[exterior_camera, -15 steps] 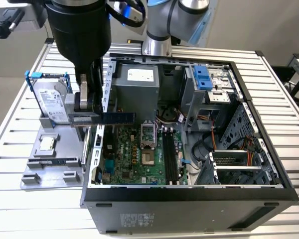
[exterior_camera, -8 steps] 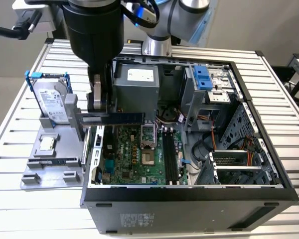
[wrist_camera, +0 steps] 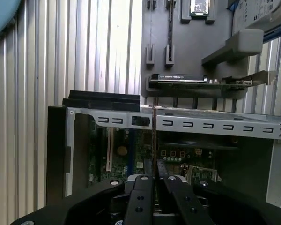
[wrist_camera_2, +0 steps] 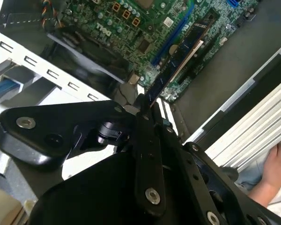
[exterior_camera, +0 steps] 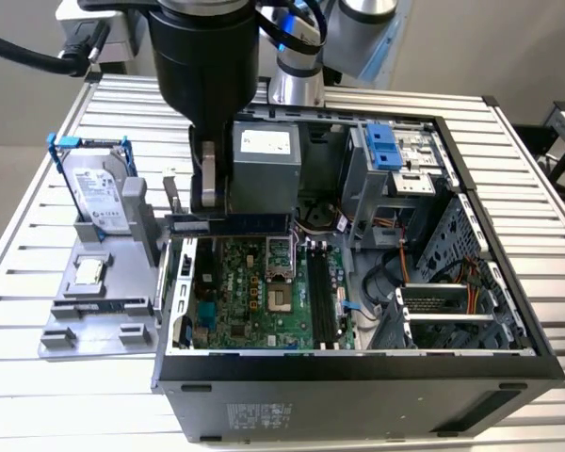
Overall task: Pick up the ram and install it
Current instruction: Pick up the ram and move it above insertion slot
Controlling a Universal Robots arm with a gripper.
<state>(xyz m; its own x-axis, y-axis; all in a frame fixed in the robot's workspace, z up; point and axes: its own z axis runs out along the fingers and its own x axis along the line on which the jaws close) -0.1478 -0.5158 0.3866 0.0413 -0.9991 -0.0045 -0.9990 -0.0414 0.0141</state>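
Ram [exterior_camera: 231, 223] clamped between the gripper [wrist_camera_2: 144, 105] fingers, above the motherboard's [exterior_camera: 235, 292] far edge in the exterior view. Judged: carry step. Seating needs alignment with the black slots [exterior_camera: 320, 301].

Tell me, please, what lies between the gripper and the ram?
Nothing lies between them. The gripper is shut on the ram, touching the strip on its two flat faces. This shows in both wrist views.

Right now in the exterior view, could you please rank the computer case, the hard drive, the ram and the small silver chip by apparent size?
1. computer case, by far.
2. hard drive.
3. ram, longer than the hard drive but very thin.
4. small silver chip; clearly smaller than the ram in area.
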